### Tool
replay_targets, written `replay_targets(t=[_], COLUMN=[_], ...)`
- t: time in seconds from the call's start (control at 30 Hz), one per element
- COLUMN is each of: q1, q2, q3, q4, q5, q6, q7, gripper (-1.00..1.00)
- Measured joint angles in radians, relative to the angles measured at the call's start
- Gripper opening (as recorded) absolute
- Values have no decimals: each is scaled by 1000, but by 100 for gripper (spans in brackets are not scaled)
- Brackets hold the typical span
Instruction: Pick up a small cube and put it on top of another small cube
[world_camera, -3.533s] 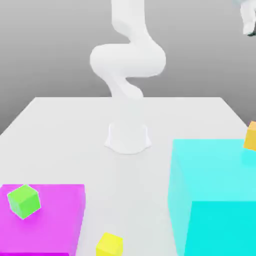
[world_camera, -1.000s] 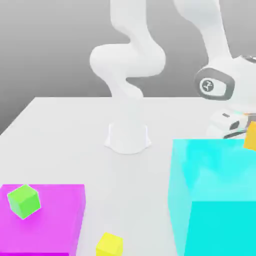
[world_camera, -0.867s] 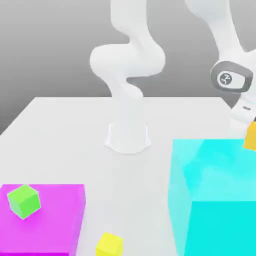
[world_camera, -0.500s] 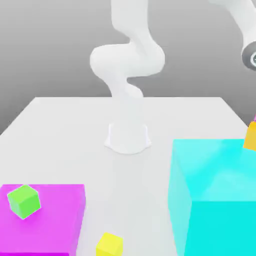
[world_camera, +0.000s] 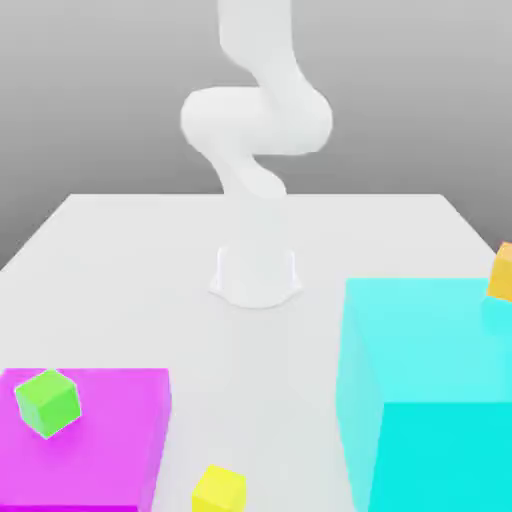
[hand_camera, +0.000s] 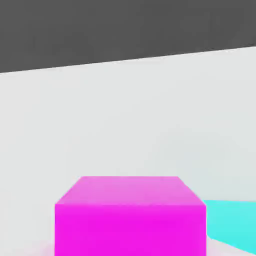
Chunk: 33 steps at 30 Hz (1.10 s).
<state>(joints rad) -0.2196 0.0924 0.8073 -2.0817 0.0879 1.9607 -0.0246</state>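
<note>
The hand is closed on a small magenta cube, squared up between its fingers, presumably so the cube can be set down flat. Beyond the hand and off to one side lies the cyan block, with the tabletop below. The orange cube on that block, the green cube on the purple block and the yellow cube sit apart from the hand's load; one probably serves as base, so carrying and stacking remain.
</note>
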Motion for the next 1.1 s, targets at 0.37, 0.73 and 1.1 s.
replay_targets(t=[0.37,0.73,1.1], q1=[-506,-926,-874], q2=[-77,-113,28], q3=[-264,-175,-260], q4=[-167,-315,-361], q5=[-262,-142,-197], q6=[143,382,582], q7=[327,771,969], gripper=[-100,-100,100])
